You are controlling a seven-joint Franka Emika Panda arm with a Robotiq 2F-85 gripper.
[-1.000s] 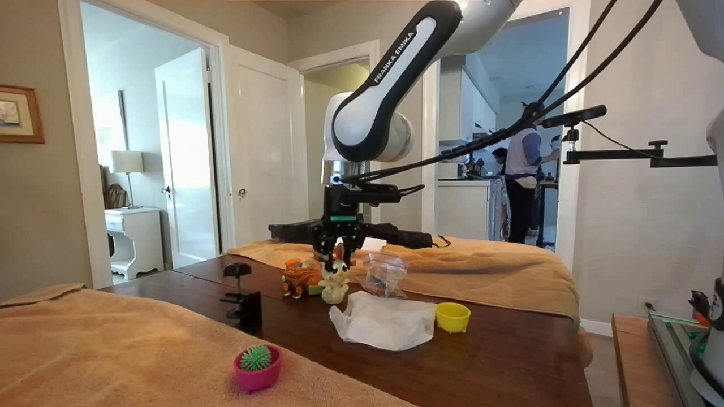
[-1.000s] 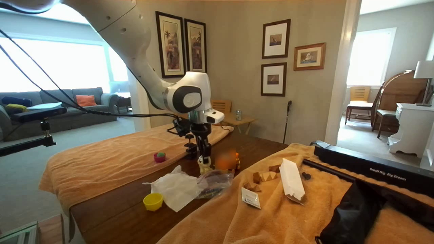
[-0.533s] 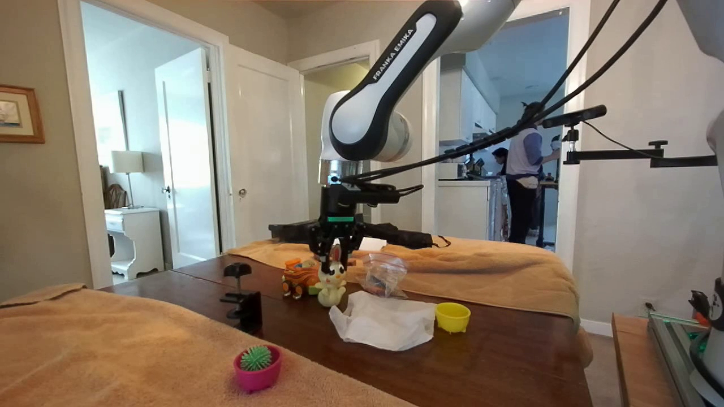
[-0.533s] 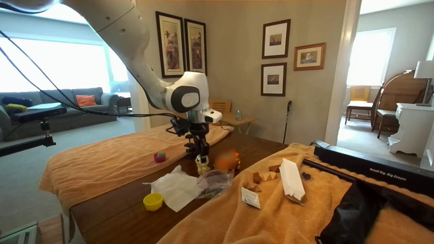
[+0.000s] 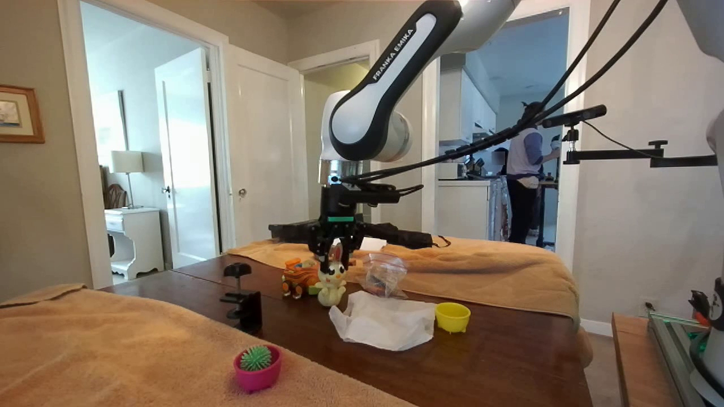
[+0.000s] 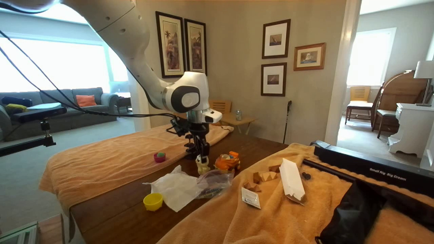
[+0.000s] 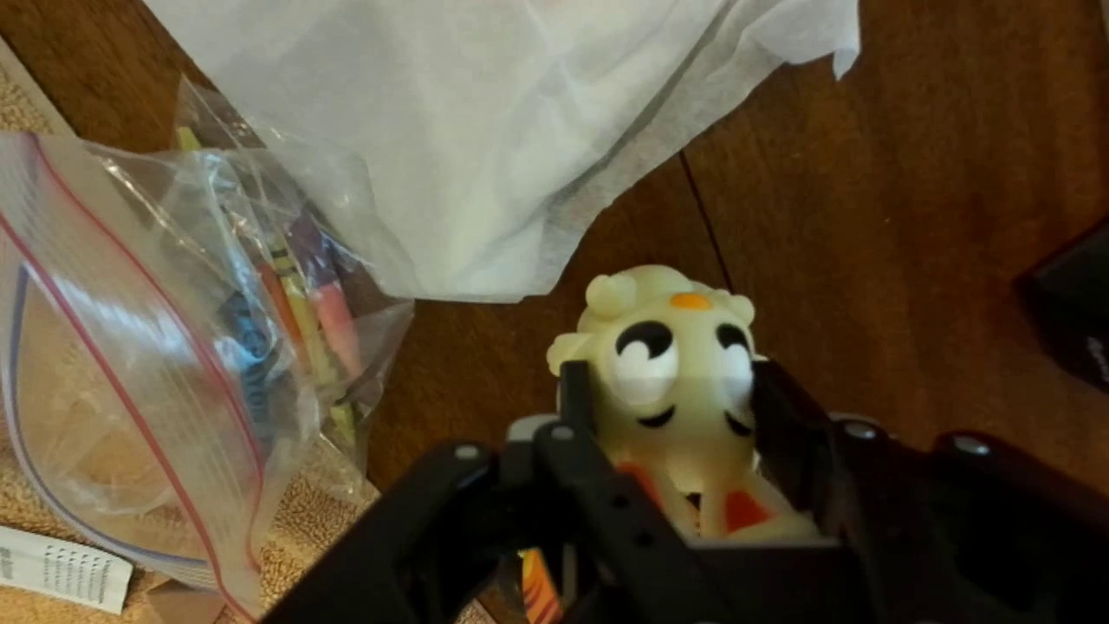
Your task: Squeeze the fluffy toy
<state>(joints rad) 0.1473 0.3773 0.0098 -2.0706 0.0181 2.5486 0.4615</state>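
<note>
Tool (image 7: 672,381) clasped the rabbit toy (image 5: 331,289) between its fingers (image 7: 575,394). Good squeezing seemed to need even pressure, without lifting.

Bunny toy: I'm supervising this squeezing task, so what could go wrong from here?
Slipping: the gripper straddles a smooth, rounded head, so the bunny toy could pop out or tip when squeezed.
Snagging: the white sheet lies close to the toy, and a sideways move might drag it.
Bumping: the orange toy vehicle stands nearby too and might get knocked.
</note>
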